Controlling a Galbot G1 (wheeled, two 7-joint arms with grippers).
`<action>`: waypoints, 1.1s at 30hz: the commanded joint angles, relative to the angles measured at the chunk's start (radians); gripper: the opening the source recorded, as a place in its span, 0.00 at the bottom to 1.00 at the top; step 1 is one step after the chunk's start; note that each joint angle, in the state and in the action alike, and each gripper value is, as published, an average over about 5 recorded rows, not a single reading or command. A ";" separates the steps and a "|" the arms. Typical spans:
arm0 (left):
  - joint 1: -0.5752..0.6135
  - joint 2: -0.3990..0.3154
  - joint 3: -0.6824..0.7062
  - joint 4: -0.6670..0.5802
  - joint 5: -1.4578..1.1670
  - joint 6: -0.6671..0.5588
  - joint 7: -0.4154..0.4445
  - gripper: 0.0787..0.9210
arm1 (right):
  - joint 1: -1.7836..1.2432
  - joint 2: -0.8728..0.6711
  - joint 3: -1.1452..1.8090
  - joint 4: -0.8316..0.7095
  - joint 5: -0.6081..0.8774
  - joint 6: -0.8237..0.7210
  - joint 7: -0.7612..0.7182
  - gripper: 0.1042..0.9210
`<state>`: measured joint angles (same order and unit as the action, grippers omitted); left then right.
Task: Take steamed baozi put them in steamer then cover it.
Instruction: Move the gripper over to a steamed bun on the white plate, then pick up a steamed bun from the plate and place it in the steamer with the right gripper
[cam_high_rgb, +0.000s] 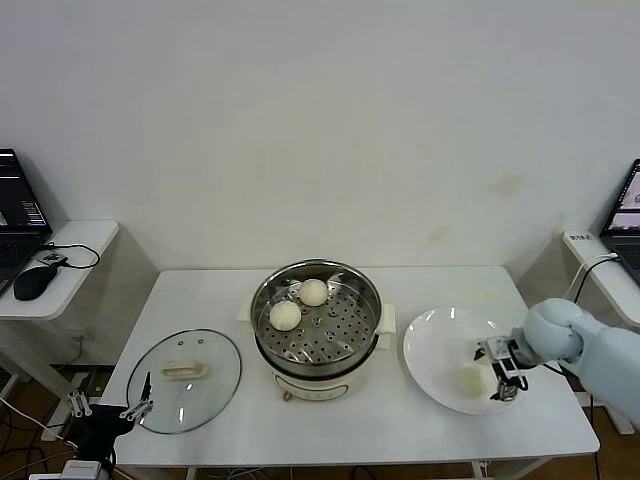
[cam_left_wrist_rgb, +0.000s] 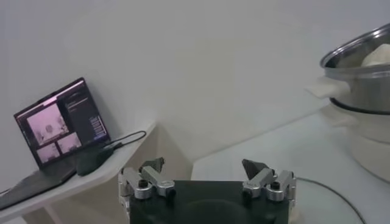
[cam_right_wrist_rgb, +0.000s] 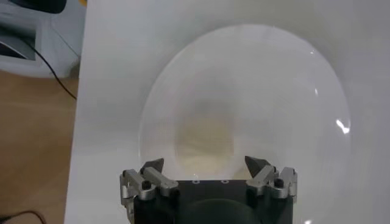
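Right gripper (cam_right_wrist_rgb: 204, 165) hangs over a white plate (cam_high_rgb: 440, 340), fingers spread wide either side of one baozi (cam_right_wrist_rgb: 204, 141), not clamped. Two baozi (cam_high_rgb: 299, 304) sit in the steamer (cam_high_rgb: 316, 320) mid-table. Beside the cover (cam_high_rgb: 185, 380), the left gripper (cam_high_rgb: 138, 405) idles wide open. White table (cam_high_rgb: 200, 295), plain wall, laptops partly cut off.
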<state>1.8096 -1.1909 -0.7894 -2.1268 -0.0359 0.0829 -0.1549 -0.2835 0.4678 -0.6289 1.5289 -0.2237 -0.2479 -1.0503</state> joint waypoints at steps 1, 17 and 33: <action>-0.001 -0.001 -0.002 0.002 0.001 0.000 0.000 0.88 | -0.036 0.047 0.022 -0.057 -0.018 -0.004 0.011 0.83; 0.004 -0.003 -0.004 0.000 0.002 -0.003 0.000 0.88 | -0.018 0.065 0.016 -0.065 -0.018 -0.007 -0.011 0.65; 0.001 0.002 0.000 -0.013 0.002 -0.003 -0.001 0.88 | 0.304 -0.007 -0.099 0.022 0.142 -0.021 -0.066 0.59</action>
<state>1.8103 -1.1893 -0.7905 -2.1398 -0.0344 0.0794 -0.1556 -0.1950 0.4915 -0.6466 1.5059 -0.1837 -0.2596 -1.0932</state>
